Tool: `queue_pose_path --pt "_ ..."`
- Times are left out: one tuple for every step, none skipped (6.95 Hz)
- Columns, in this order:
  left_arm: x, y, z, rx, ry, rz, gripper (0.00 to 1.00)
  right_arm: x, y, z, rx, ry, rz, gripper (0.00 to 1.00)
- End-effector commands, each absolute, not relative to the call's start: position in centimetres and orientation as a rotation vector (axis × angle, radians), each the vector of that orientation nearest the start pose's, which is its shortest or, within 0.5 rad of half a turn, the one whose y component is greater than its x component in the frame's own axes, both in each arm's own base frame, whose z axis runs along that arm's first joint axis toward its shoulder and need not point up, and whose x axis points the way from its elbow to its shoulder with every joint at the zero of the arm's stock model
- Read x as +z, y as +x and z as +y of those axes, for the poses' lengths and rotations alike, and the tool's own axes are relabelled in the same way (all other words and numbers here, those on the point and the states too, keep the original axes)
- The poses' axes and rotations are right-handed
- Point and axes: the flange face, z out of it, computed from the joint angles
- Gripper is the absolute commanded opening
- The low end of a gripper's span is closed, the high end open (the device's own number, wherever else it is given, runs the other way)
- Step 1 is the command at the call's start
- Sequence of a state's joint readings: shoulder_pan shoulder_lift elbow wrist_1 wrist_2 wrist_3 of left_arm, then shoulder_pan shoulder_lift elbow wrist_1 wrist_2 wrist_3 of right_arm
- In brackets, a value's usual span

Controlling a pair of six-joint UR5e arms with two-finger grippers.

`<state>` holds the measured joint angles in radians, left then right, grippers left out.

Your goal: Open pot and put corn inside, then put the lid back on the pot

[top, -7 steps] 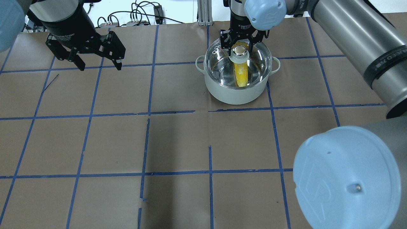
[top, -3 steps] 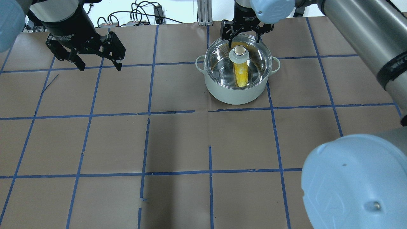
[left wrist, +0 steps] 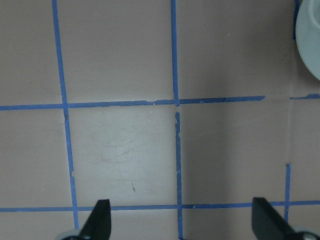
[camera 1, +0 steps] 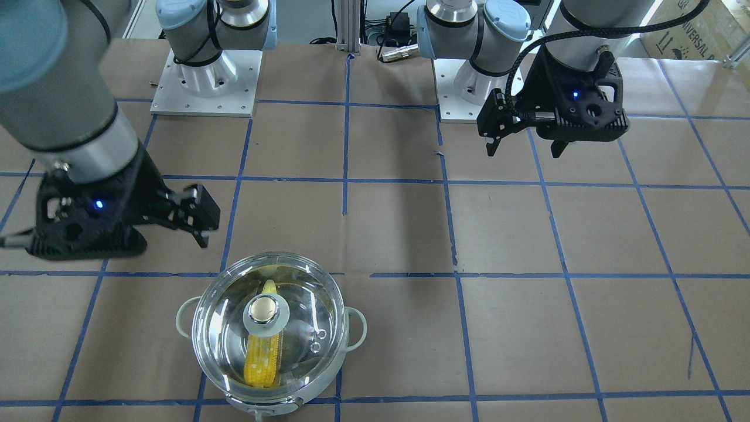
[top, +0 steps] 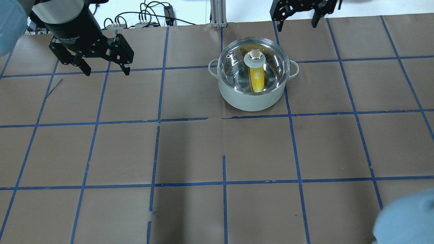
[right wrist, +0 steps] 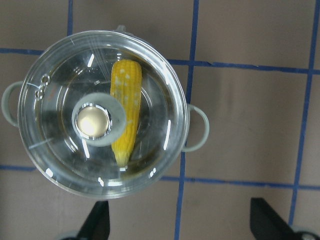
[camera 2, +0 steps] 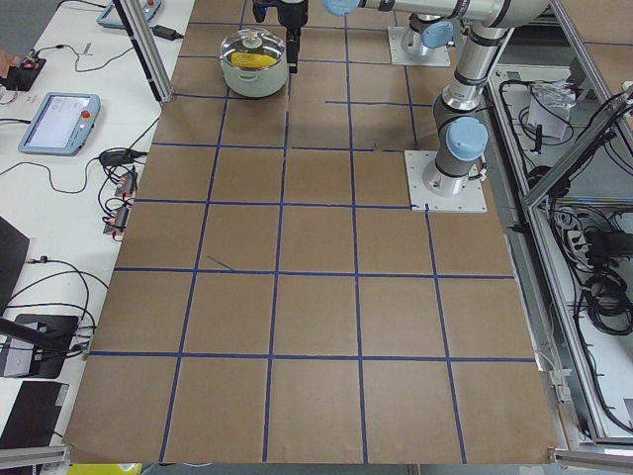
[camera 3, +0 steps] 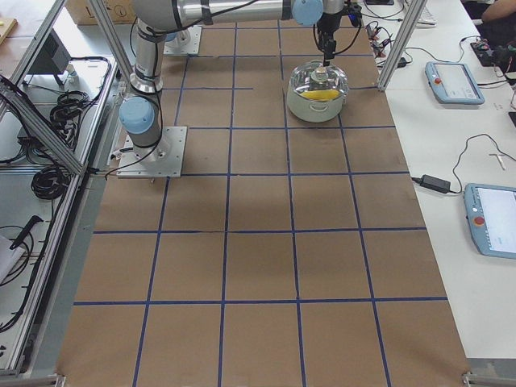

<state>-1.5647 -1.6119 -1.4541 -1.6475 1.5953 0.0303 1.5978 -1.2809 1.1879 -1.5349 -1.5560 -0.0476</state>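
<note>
The pale green pot (top: 253, 98) stands at the far centre-right of the table with the glass lid (top: 237, 67) seated on it. The yellow corn (top: 257, 79) lies inside and shows through the glass. My right gripper (top: 296, 23) is open and empty, raised above and beyond the pot's far right. In the right wrist view the lid (right wrist: 150, 75), its knob (right wrist: 93, 120) and the corn (right wrist: 125, 120) lie below the open right gripper (right wrist: 182, 222). My left gripper (top: 106, 71) is open and empty at the far left, well clear of the pot.
Cables and a metal post (top: 217, 13) line the table's far edge. The two arm bases (camera 1: 205, 82) stand on the robot's side. Operator tablets (camera 3: 451, 81) lie on side benches. Brown paper with a blue tape grid (top: 223, 183) covers the table.
My right gripper, with its fingers around the lid's knob a second ago, has lifted off and moved away to the far right. The lid stays on the pot. The left gripper has not moved.
</note>
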Motion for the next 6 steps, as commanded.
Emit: queue_pose_path --pt "51.7 -12.8 -50.9 0.003 0.038 3.117 1.00 54.9 12.2 -51.2 -0.041 -0.053 3.077 1.00" --pt "51.7 -12.8 -50.9 0.003 0.036 3.117 1.00 53.0 11.1 -47.7 0.000 -0.014 3.077 1.00" --pt "51.6 -12.8 -50.9 0.005 0.036 3.117 1.00 50.9 10.4 -46.6 0.003 -0.005 3.086 0.99" --pt "51.6 -12.8 -50.9 0.005 0.036 3.117 1.00 51.1 10.3 -46.8 -0.041 -0.001 3.090 0.99" --pt "51.6 -12.8 -50.9 0.005 0.036 3.117 1.00 51.0 10.3 -46.6 -0.039 -0.001 3.089 0.99" --pt "51.6 -12.8 -50.9 0.005 0.036 3.117 1.00 51.2 10.3 -46.6 -0.041 -0.001 3.093 0.99"
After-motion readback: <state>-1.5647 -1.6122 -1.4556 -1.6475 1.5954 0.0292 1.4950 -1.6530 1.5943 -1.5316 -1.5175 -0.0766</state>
